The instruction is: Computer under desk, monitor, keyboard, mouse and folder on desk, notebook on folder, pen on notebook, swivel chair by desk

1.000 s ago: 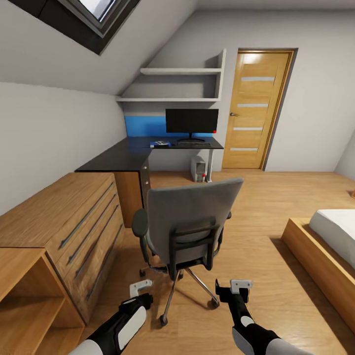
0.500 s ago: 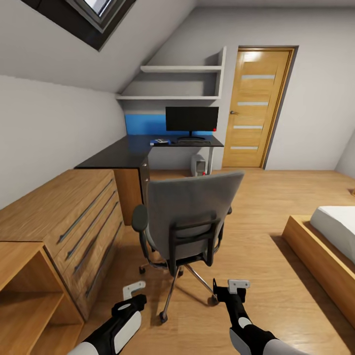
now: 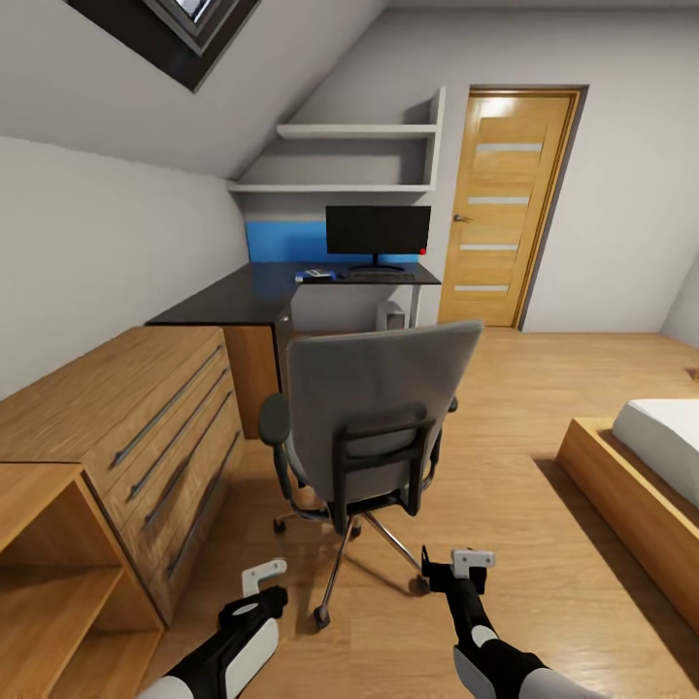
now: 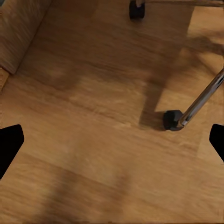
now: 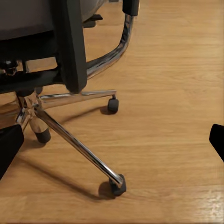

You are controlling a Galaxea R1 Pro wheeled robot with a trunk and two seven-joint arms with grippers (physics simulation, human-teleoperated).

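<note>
The swivel chair (image 3: 379, 408) stands in mid-floor with its grey back toward me, hiding the seat and any folder on it. Behind it the black desk (image 3: 243, 296) carries the dark monitor (image 3: 378, 230), with the keyboard (image 3: 381, 276) as a thin strip at its foot. A small blue-and-white item (image 3: 316, 276) lies beside them, too small to name. The pale computer (image 3: 391, 315) peeks out under the desk. My left gripper (image 3: 262, 576) (image 4: 112, 142) is open over bare floor near a castor (image 4: 171, 120). My right gripper (image 3: 473, 560) (image 5: 112, 142) is open, facing the chrome chair base (image 5: 74, 140).
A light wooden drawer chest (image 3: 146, 417) and an open shelf unit (image 3: 49, 563) line the left wall. A bed (image 3: 650, 456) stands at the right. A wooden door (image 3: 500, 209) is at the back, with wall shelves (image 3: 349, 160) above the desk. Open floor lies right of the chair.
The whole view is now from a little lower down, so the camera moved. Both grippers stay open and low, and the left one sits a little lower in the picture.
</note>
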